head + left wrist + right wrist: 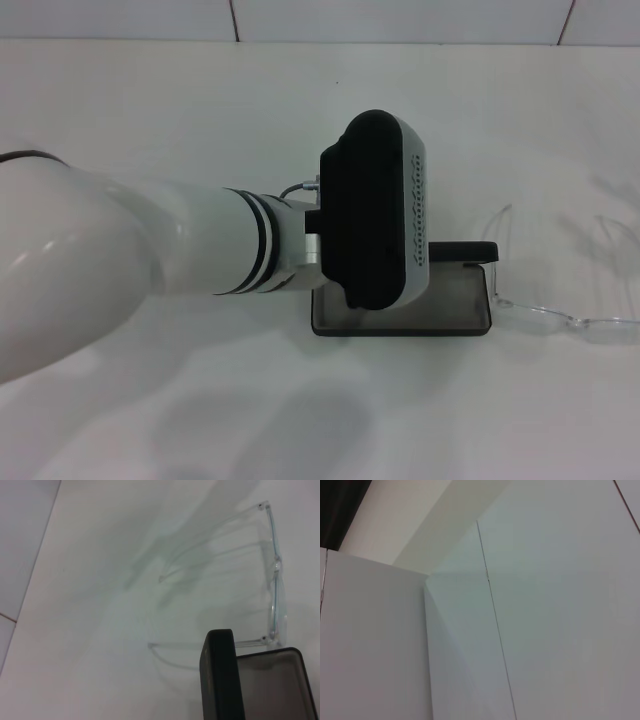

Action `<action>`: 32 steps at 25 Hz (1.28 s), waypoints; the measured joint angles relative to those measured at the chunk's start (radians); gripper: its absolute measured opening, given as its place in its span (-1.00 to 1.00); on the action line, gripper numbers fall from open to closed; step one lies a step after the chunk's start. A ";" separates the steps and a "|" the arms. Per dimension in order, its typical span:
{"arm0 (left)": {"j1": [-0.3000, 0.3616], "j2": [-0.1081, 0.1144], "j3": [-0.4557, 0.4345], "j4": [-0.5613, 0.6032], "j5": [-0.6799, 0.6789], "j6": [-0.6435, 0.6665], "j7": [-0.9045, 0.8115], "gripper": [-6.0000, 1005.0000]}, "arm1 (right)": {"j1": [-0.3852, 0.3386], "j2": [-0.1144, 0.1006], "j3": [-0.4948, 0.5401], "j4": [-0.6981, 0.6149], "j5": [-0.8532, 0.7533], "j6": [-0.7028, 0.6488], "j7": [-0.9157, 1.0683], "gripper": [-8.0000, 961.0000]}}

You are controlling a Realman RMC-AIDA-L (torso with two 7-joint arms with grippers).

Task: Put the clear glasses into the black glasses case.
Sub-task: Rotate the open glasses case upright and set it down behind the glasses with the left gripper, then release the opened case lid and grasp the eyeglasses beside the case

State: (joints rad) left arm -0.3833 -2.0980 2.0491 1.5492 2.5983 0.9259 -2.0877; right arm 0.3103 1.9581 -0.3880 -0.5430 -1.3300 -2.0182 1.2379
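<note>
The black glasses case (455,318) lies open on the white table, its grey lining facing up and its lid (220,675) standing upright along the far side. The clear glasses (560,318) rest on the table just right of the case, arms unfolded; in the left wrist view the glasses (274,580) lie beside the case's tray (272,680), close to its edge. My left gripper (375,225) hangs over the left half of the case and hides that part. My right gripper is out of view.
The white table (200,420) spreads around the case, with a white tiled wall (300,18) behind it. The right wrist view holds only white panels (545,605) and a dark corner (340,505).
</note>
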 joint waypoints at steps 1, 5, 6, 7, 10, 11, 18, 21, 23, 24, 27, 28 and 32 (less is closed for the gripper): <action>0.000 0.000 0.000 0.000 0.000 -0.001 0.000 -0.35 | -0.001 0.000 0.000 0.000 0.000 0.000 0.000 0.54; 0.002 0.001 0.001 0.000 0.000 -0.005 0.000 -0.32 | -0.001 -0.001 0.000 0.000 0.000 -0.001 0.000 0.53; 0.002 0.001 0.001 0.000 0.000 -0.006 0.000 -0.32 | 0.000 -0.001 0.000 0.000 0.000 -0.001 0.000 0.53; 0.003 0.001 0.002 0.000 0.000 -0.007 0.000 -0.31 | 0.000 -0.001 0.000 0.000 0.000 -0.001 0.000 0.53; 0.003 0.002 0.002 0.000 0.000 -0.007 0.000 -0.30 | 0.002 -0.001 0.000 0.000 -0.003 -0.001 0.000 0.53; 0.003 0.003 0.002 0.000 -0.001 -0.007 0.000 -0.29 | 0.002 -0.002 -0.001 0.000 -0.004 -0.001 0.000 0.53; 0.025 0.003 -0.004 0.056 -0.008 0.002 0.000 -0.10 | 0.009 -0.010 -0.014 -0.004 -0.039 0.007 0.004 0.52; 0.046 0.004 -0.009 0.100 -0.009 0.003 0.000 -0.09 | 0.024 -0.025 -0.014 -0.010 -0.101 0.017 0.021 0.52; 0.057 0.005 -0.012 0.130 -0.023 0.004 -0.001 -0.10 | 0.037 -0.039 -0.014 -0.012 -0.144 0.033 0.046 0.52; 0.061 0.005 -0.015 0.142 -0.034 0.007 0.000 -0.10 | 0.049 -0.048 -0.015 -0.017 -0.177 0.047 0.067 0.52; 0.070 0.007 -0.052 0.189 -0.105 0.035 0.007 -0.10 | 0.080 -0.067 -0.031 -0.064 -0.281 0.084 0.134 0.52; 0.073 0.007 -0.081 0.211 -0.157 0.057 0.010 -0.10 | 0.093 -0.072 -0.050 -0.101 -0.333 0.102 0.162 0.51; 0.097 0.009 -0.188 0.287 -0.366 0.122 0.032 -0.11 | 0.144 -0.105 -0.161 -0.203 -0.525 0.150 0.258 0.51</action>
State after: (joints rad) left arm -0.2863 -2.0894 1.8614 1.8361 2.2321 1.0479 -2.0552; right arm 0.4547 1.8526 -0.5488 -0.7459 -1.8545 -1.8679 1.4956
